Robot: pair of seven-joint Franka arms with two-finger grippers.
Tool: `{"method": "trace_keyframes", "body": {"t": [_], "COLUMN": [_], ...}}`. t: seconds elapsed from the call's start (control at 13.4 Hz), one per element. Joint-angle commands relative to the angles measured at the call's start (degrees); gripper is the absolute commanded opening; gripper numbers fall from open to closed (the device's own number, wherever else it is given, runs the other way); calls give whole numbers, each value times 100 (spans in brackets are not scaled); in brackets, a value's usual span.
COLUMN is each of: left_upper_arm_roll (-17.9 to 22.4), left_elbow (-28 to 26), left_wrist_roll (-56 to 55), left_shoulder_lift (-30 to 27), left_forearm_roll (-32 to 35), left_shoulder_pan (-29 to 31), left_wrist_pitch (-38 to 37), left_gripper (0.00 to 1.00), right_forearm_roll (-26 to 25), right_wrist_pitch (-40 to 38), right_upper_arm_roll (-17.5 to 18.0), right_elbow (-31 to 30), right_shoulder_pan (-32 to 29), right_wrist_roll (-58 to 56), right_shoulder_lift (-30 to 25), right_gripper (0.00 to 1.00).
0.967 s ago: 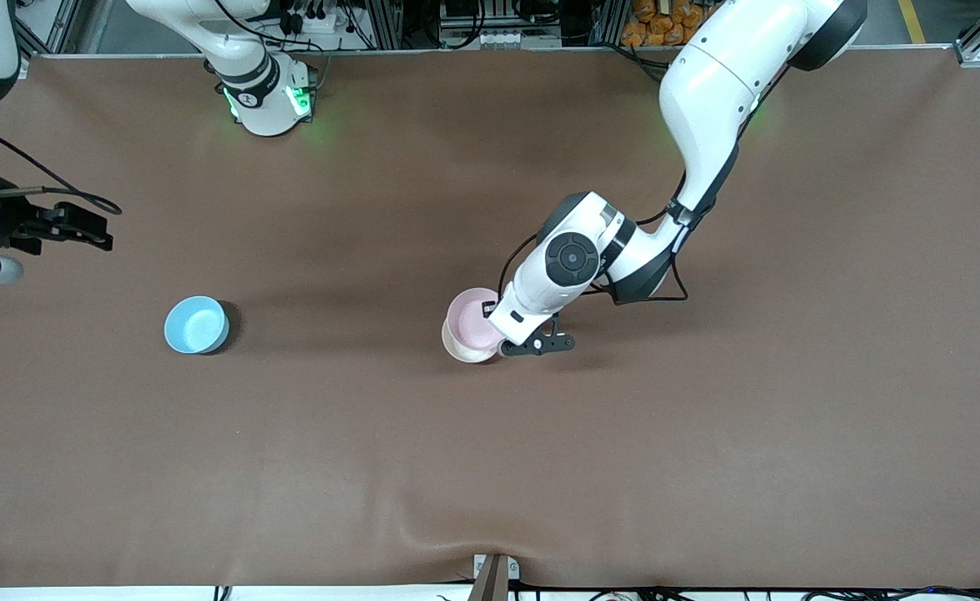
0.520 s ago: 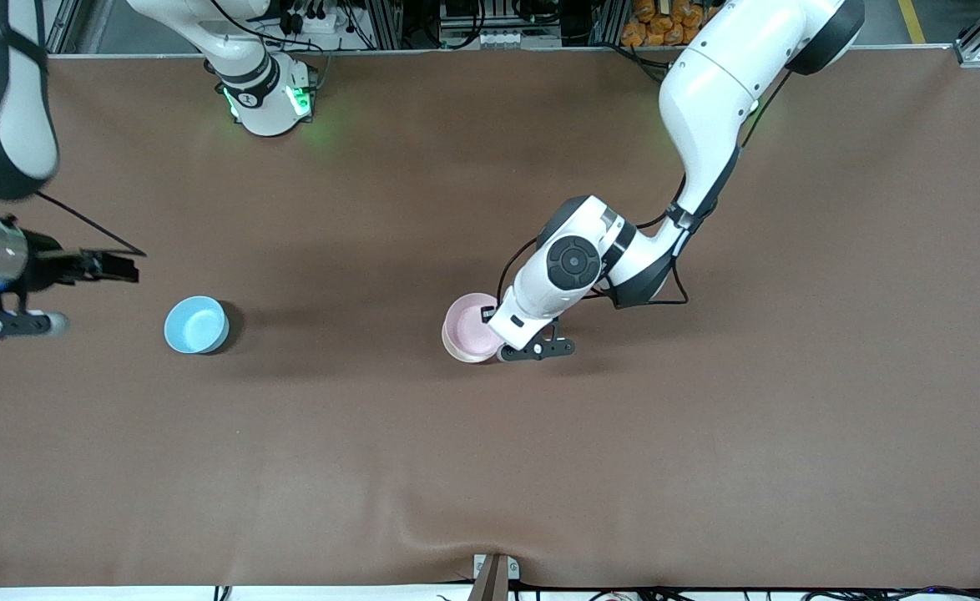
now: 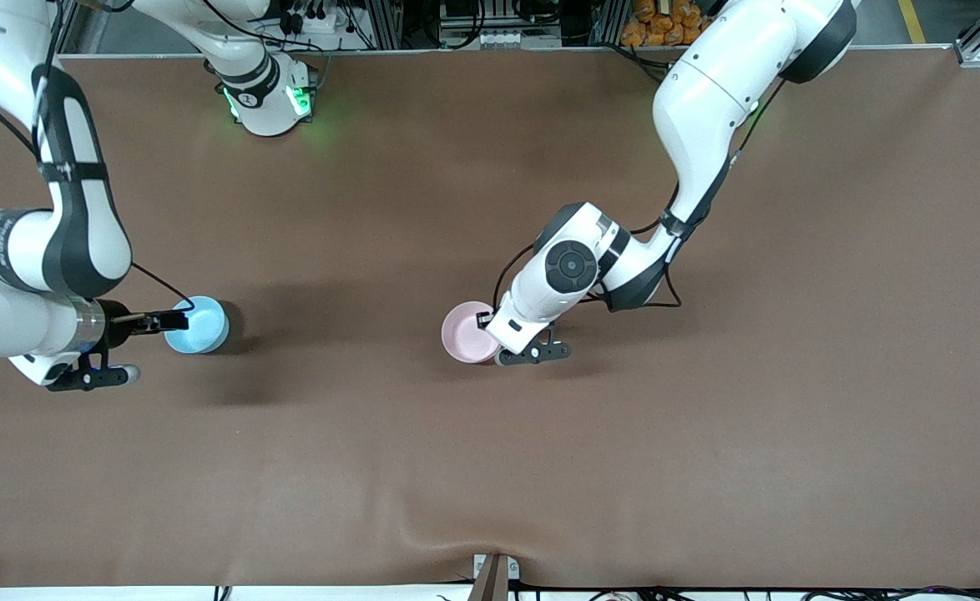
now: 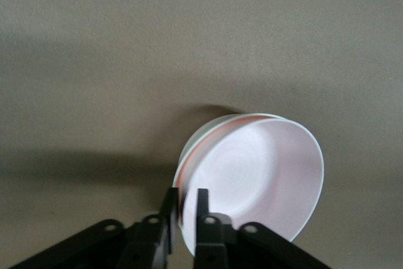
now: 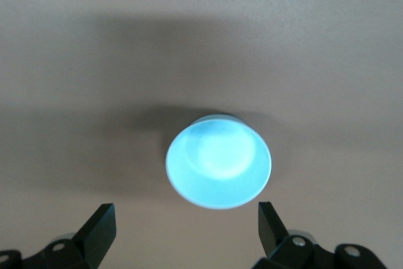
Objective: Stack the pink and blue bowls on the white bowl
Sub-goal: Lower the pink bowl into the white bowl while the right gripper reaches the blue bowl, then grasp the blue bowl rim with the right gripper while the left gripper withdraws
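There are three bowls in all: one pink, one blue, one white. The pink bowl [image 3: 467, 331] sits inside the white bowl [image 4: 200, 138], of which only a thin part of the rim shows under the pink one in the left wrist view. This pair of bowls stands near the middle of the brown table [image 3: 707, 434].

The left gripper [image 3: 492, 330] is at the edge of this pair, on the side toward the left arm's end of the table. Its two fingers [image 4: 203, 218] are almost closed and they are opening to let go of the rim of the pink bowl, one finger inside and one outside.

The blue bowl [image 3: 197, 324] stands alone on the table, toward the right arm's end and well apart from the pair. The right gripper [image 3: 174, 318] is still well above the blue bowl, coming down. In the right wrist view its two fingers [image 5: 99, 230] are spread wide, wider than the blue bowl [image 5: 218, 161], and they hold nothing; the bowl lies just ahead of the gap between them
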Motion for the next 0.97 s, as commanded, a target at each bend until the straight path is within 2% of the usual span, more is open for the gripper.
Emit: {"method": "trace_keyframes", "body": {"t": [0.0,0.15,0.3,0.52,0.82,0.89], "left_upper_arm_roll": [72,124,361,370,344,353], "left_elbow": [169,161,134,125,134,125], "left_wrist_roll": [-201,-183,-44,326,527,729], "left_shoulder_lift": [-171,-575,-1198,-1954,-2904,-3106], "left_forearm_roll": [-22,-4,468,576,576,576], "left_shoulder_pan": [-91,23,146,663,1463,1569], "left_wrist_pitch": [-52,-323,-1094,-2596,-3557,-3733], "left_gripper": [100,100,100,100,100,100], "right_forearm_roll": [225,234,242,584,594,594], "right_wrist_pitch": [255,404,641,967,1047,1143], "right_upper_arm_roll": [53,62,70,71,70,70], "right_elbow": [-99,-205,-301,-538,-574,-652], "right_shoulder_pan": [-399,-365,-470,-672,-822,-909], "right_wrist_roll": [-407,-407,-416,-1160,-1672,-1742], "right_shoulder_lift": [268,295,435,506,568,585], "right_gripper": [100,100,100,100,100,95]}}
